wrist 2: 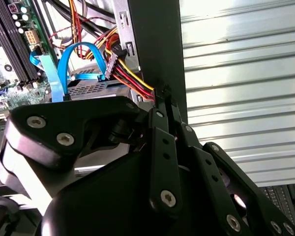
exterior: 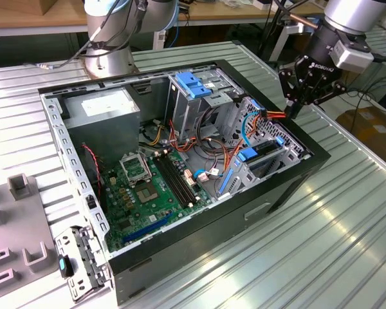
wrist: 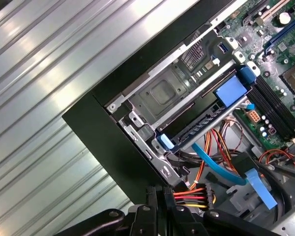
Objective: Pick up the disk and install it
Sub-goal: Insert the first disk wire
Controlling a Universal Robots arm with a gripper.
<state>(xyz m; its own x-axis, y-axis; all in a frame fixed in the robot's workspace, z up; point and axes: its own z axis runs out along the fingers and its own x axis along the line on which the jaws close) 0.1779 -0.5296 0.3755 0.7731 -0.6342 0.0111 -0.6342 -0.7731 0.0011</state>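
The end effector (exterior: 296, 106) is held over the edge of the open computer case (exterior: 212, 238), on the exterior view's right side. The case is set on a ribbed metal table (exterior: 334, 244). In the second wrist view the fingers (wrist 2: 162, 147) are seen nearly shut, with wires held between them. Their tips hold a bunch of red, yellow and black wires (wrist: 192, 196) with a plug at the end, just inside the black case wall.

The disk (wrist: 196, 127) is not carried. It looks to be tucked into the drive cage (wrist: 162, 93) already, with only its dark edge seen between two blue rails (wrist: 231, 91). A flat blue cable (wrist: 211, 162) is curled close by.

So the picking up and sliding in are judged to be done. The step in hand looks like work on the wires, but this cannot be told for sure. For any move here, great care is called for: little room is left between the wires, the cage and the case wall.
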